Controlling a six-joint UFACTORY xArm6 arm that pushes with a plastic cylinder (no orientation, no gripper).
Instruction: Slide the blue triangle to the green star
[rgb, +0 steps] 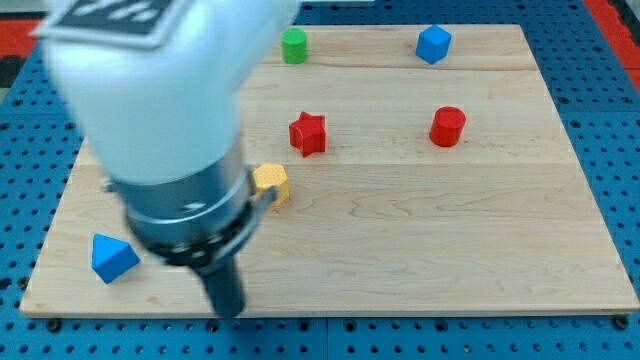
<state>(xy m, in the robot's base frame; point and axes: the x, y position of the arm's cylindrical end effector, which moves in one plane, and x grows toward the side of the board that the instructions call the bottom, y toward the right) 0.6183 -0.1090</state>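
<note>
Blue triangle (113, 258) lay at the bench's (450, 240) lower left corner, just left of my tip (229, 310); a gripper was fitted. Green star was not visible. Yellow block (271, 183), red star (308, 133), red cylinder (448, 127), green cylinder (293, 46) and blue block (433, 44) sat apart.

We saw the blue triangle (113, 258) lying flat on the wooden board near its corner at the view's bottom left, a small solid wedge with one point turned toward the view's right. We could not find the green star; the arm's bulk hid much of the view's left.
</note>
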